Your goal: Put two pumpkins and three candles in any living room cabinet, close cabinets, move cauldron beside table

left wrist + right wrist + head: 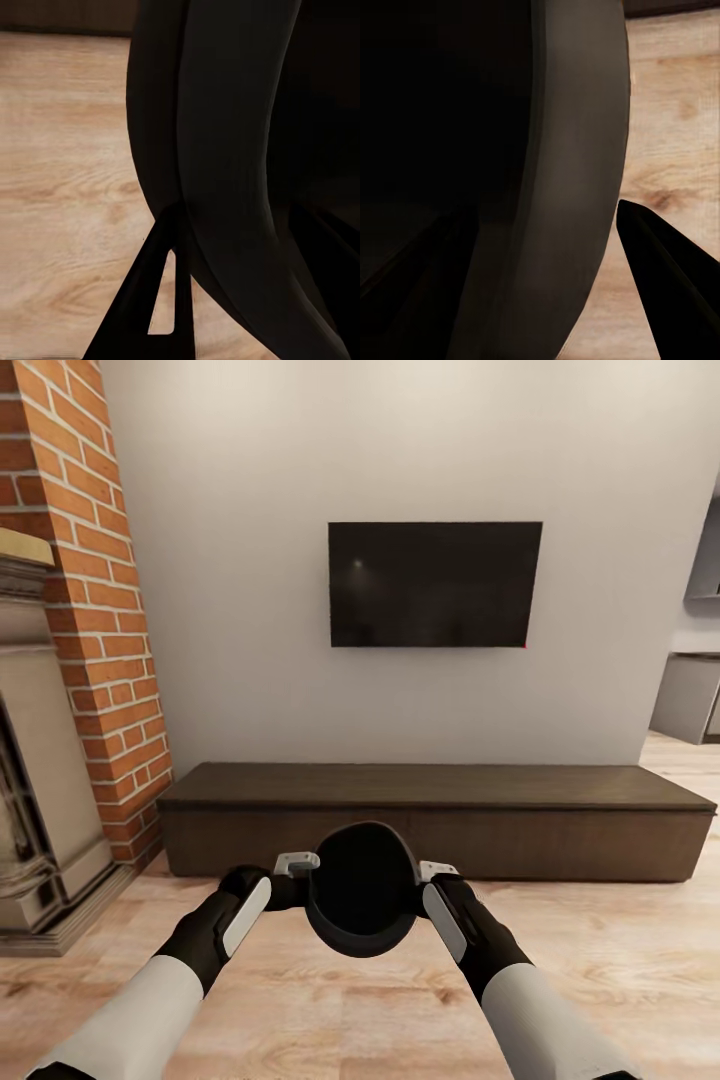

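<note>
I hold the black cauldron (362,890) off the wooden floor in front of me, its wide mouth tipped toward the head camera. My left gripper (298,868) is shut on its left rim and my right gripper (428,874) on its right rim. In the left wrist view the cauldron wall (225,135) passes between the fingers (146,300). The right wrist view shows the rim (577,172) beside one finger (667,285). The long low dark brown cabinet (440,815) stands against the wall just beyond, its fronts all shut. The pumpkins, candles and table are out of view.
A black TV (435,585) hangs on the white wall above the cabinet. A brick chimney (95,610) and stone fireplace (40,780) stand at the left. Grey kitchen units (690,695) show at the far right. Wood floor (620,930) lies between me and the cabinet.
</note>
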